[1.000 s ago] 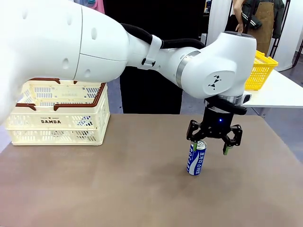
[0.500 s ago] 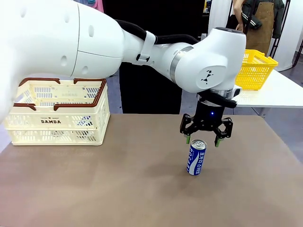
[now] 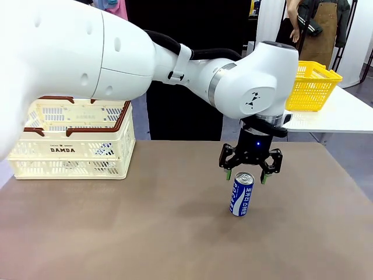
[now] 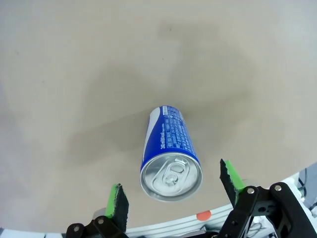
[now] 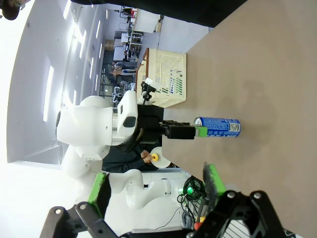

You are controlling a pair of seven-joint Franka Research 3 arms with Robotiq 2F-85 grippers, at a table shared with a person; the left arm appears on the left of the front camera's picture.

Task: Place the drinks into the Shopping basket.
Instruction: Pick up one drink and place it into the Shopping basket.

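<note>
Can: blue can [image 3: 242, 195] upright, right of centre; I judge it rigid, slick, tippy.
Grip: mid-body.
Jaws: left gripper [image 3: 250, 175] spread above it; right gripper [image 5: 154, 186] spread.

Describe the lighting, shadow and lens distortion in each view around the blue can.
Front view: even, soft light; the blue can casts a faint shadow to its left on the table. Left wrist view: wide-angle, can looms sharp, broad soft shadows around it. Right wrist view: rolled sideways, ceiling lights blown out, edges bowed.
</note>
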